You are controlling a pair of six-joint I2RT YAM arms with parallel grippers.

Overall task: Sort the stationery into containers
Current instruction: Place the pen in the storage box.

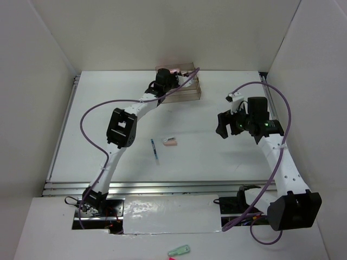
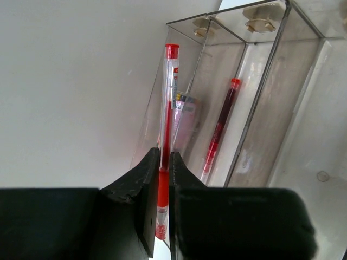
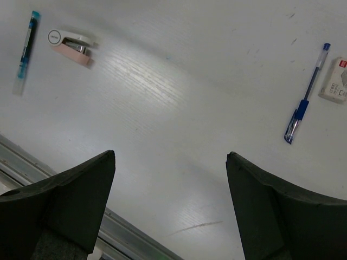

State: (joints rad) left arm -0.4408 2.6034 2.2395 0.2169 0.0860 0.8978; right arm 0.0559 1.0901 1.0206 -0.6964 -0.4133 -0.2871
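Looking through the left wrist camera, the left jaws are clamped on a red pen point(image 2: 168, 108), pinching its lower barrel while its capped end points up along a tall wall of the smoky organiser point(image 2: 282, 97). Whether that pen is already inside a compartment or just against the outer wall cannot be told. A second red pen point(image 2: 219, 130) leans inside the next compartment. The top view shows none of this, because the left arm's wrist covers the pens there and only the organiser's front steps are visible, at the far middle of the table point(image 1: 97, 124).

The right wrist camera shows the right jaws spread wide with nothing between them, hanging above bare table. Beyond them, a teal-blue pen point(image 3: 27, 46) and a pink-and-white stapler point(image 3: 70, 43) lie close together on one side. A darker blue pen point(image 3: 306, 103) lies just beside a white eraser point(image 3: 336, 81) on the other. From above only the first pair can be made out, lying mid-table between the two arms.

White walls close the table on the left, right and far sides, and the organiser stands near the far one. A metal rail point(image 1: 162, 187) runs along the near edge and shows again in a corner of the right wrist view. The widest open stretch is the table's centre and left half. A pale green clip point(image 1: 179, 251) lies on the near ledge, past the rail.
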